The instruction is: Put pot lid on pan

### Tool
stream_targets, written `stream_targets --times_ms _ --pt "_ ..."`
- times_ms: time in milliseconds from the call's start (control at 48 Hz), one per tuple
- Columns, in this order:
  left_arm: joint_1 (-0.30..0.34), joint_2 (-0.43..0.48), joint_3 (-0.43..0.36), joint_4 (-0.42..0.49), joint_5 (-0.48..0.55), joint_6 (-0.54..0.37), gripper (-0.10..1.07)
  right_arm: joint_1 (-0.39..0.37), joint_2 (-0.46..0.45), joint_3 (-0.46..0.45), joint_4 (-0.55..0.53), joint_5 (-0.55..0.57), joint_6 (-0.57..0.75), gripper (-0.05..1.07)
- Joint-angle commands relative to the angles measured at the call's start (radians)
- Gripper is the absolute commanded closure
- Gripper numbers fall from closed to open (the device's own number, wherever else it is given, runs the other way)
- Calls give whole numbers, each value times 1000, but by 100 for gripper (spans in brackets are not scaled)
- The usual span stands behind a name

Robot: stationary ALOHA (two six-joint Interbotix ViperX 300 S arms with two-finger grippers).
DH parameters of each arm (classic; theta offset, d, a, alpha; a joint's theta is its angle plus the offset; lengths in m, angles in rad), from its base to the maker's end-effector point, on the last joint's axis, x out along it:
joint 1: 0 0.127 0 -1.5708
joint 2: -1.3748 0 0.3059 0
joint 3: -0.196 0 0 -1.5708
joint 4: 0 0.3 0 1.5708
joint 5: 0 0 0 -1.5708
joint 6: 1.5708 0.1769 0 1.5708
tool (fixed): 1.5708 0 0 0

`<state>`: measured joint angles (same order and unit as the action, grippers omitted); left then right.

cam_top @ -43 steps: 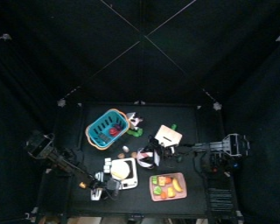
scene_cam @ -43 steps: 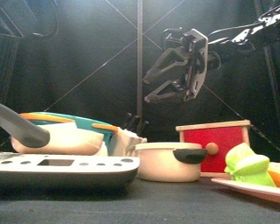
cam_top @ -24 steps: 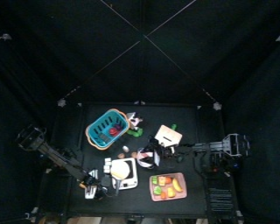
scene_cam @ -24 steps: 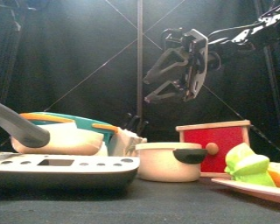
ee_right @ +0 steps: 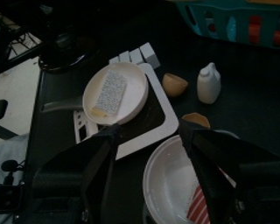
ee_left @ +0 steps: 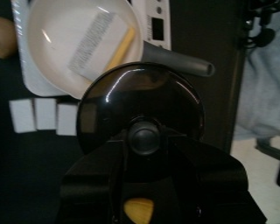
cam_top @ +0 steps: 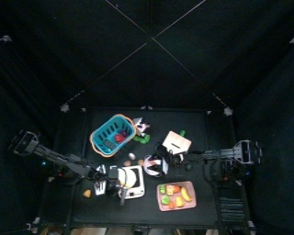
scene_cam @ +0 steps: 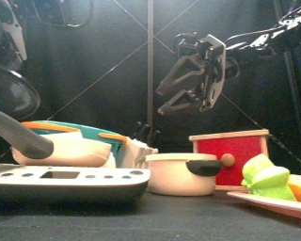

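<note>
Seemingly gripping lid, left gripper

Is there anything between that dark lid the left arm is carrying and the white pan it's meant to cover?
Nothing visible. The left gripper holds the dark lid by its knob, above the white pan. Only open air shows between them.

No words, numbers or signs are showing clearly enough to read in any view. The white stove at the front is showing a small dark screen, but nothing on it is readable.
</note>
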<state>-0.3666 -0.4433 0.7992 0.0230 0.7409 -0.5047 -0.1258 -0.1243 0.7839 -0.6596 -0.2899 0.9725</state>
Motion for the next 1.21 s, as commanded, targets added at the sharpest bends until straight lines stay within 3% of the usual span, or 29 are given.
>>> stream_targets --times_ms 0,167,479,1188 --pt "14 -6 -20 89 -11 -5 39 -8 -17 -6 -6 0 -2 13" --pt "55 -2 -31 175 -21 -11 39 -9 -18 8 -12 2 -2 13" --pt "126 57 -69 150 -67 -5 39 -25 -25 25 -18 2 0 13" --pt "129 238 -192 163 -14 6 39 -26 -26 35 -18 2 0 13"
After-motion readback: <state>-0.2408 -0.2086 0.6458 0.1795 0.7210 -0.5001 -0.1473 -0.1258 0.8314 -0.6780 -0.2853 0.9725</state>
